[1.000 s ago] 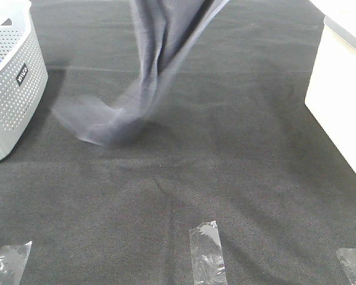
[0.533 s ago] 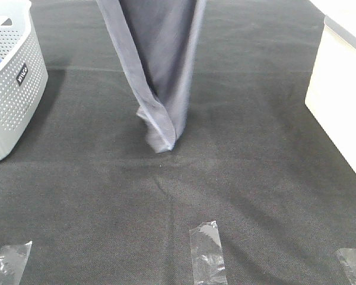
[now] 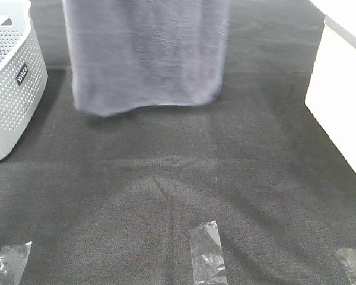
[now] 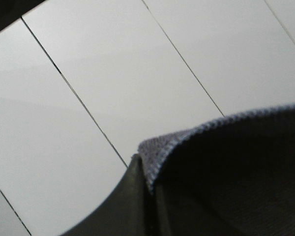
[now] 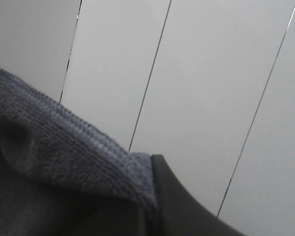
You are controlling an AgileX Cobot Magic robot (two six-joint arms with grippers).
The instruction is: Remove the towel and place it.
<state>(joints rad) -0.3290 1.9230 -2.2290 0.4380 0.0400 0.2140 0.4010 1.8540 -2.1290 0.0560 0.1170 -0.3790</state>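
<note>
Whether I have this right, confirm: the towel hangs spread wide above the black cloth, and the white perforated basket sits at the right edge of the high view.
Not quite. The exterior high view shows the basket at the left edge, not the right. The rest holds: the towel hangs spread wide above the black cloth.

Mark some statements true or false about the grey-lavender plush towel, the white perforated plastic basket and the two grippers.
1. The grey-lavender plush towel hangs spread wide over the black felt-like cloth. True.
2. The white perforated plastic basket stands left of the towel in the high view. True.
3. The towel lies folded inside the basket. False: it is out of the basket, held up.
4. The left gripper is open and empty. False: it pinches the towel's stitched hem.
5. The right gripper grips a towel edge. True.
</note>
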